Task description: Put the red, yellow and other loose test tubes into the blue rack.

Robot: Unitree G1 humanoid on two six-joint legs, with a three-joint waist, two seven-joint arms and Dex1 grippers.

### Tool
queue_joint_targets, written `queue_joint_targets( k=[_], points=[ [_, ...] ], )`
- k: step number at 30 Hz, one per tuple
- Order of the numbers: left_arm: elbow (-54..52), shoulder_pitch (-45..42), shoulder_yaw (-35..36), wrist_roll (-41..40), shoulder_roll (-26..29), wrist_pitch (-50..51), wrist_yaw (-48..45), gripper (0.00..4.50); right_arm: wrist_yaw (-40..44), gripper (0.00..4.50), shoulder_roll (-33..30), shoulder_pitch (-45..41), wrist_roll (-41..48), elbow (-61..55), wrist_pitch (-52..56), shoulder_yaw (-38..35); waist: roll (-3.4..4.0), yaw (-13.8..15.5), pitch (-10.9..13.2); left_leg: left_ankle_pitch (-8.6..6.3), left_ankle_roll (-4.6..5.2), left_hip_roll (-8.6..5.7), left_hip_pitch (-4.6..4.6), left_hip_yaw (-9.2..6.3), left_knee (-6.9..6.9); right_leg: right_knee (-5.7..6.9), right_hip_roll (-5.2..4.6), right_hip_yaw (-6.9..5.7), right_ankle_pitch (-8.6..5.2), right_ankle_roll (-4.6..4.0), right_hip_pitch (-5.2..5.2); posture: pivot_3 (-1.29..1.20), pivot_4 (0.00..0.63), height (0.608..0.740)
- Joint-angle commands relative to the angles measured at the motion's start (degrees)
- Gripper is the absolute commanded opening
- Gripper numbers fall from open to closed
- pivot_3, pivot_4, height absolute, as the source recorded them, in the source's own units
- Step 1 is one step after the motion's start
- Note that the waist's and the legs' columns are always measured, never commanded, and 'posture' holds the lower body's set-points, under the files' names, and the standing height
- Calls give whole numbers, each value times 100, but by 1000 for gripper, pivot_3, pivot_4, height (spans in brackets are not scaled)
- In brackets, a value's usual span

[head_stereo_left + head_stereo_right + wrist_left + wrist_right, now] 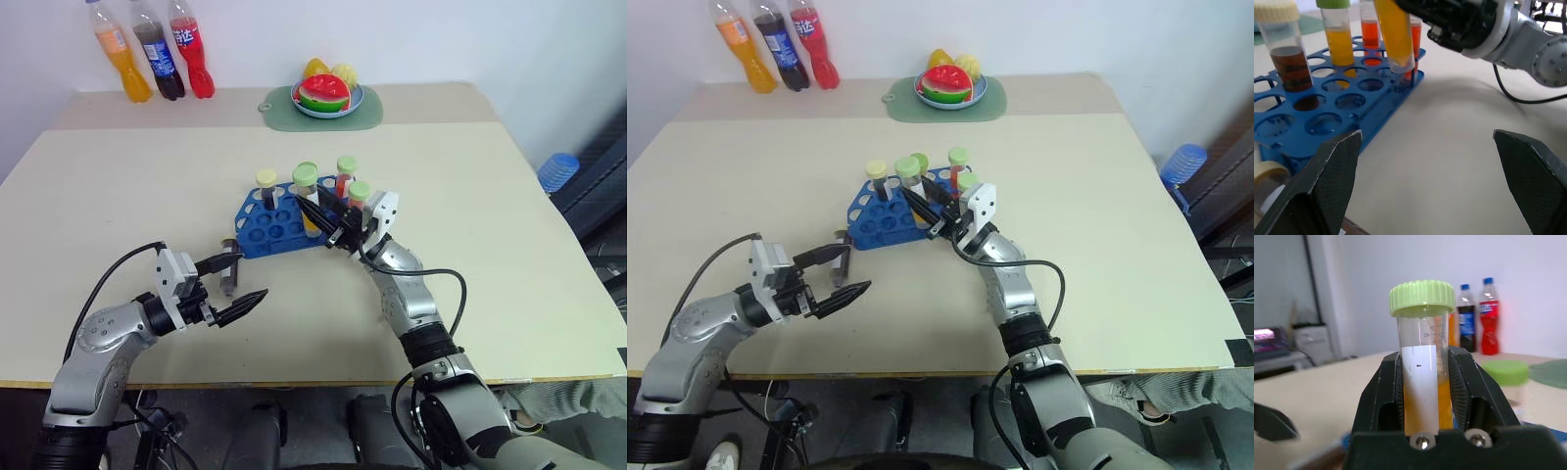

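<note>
A beige desk [490, 215] stands against a plain white wall [411, 39]. Three soda bottles [157, 49] stand at its far left; a fruit plate [328, 98] rests on a green mat [284, 116].

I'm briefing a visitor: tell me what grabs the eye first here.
The right gripper holds a green-capped yellow test tube over the blue rack at mid-table. The left gripper hangs open nearer the front edge, beside a loose tube lying by the rack. Three soda bottles stand at the far edge.
</note>
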Motion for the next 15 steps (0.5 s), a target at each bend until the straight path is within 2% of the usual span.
queue_joint_targets(
  k=[1, 15],
  points=[
    [-235, 45, 127, -77, 7, -60, 62, 4500, -112, 914, 114, -248, -113, 231, -385, -110, 0, 0, 0, 1, -1, 0, 0, 0, 0, 1, 0, 0, 0, 0, -1, 0, 150, 740],
    [-370, 157, 211, -80, 29, -63, 206, 4500, -556, 914, 250, -390, -703, 1437, -1203, -125, -1, -4, -1, 3, -5, -1, 8, 3, 1, 16, 0, 0, 0, -1, -1, 0, 150, 740]
  ],
)
